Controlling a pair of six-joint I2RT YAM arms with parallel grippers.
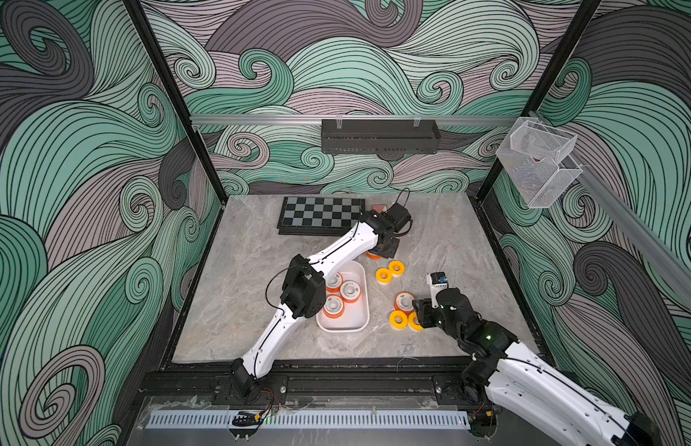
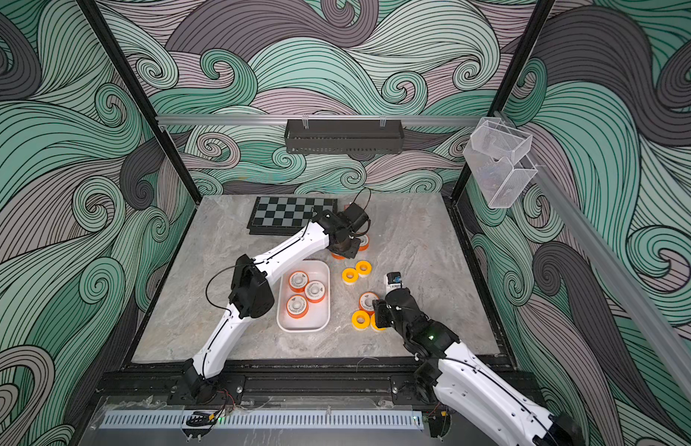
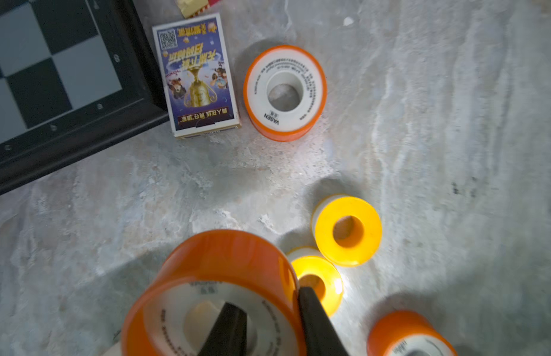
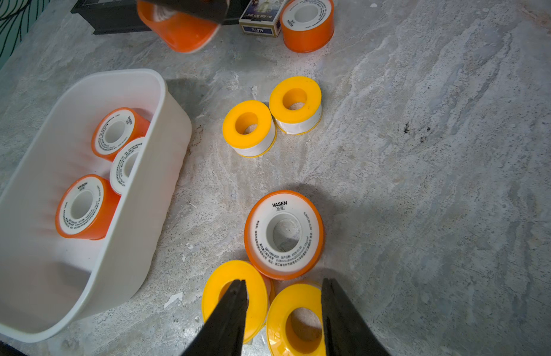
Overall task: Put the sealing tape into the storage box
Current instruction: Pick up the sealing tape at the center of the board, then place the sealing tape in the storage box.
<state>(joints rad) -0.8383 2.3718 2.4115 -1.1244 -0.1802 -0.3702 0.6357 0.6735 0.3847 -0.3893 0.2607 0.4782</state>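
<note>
Partly done: three orange tape spools [image 4: 83,206] are seen inside the white storage tray [image 4: 172,148]. A fourth orange spool [image 3: 222,255] is clamped by the left gripper [image 3: 266,299], one finger through its hole, near the chessboard [image 1: 320,214], not yet over the tray. Unplaced on the marble tabletop [image 4: 422,185] are a fifth orange spool [image 3: 285,92] beside a card pack [image 3: 200,74], a sixth orange spool [image 4: 283,234] and four yellow rings [image 4: 248,123]. The right gripper [image 4: 283,281] is held over two rings, jaws apart.
</note>
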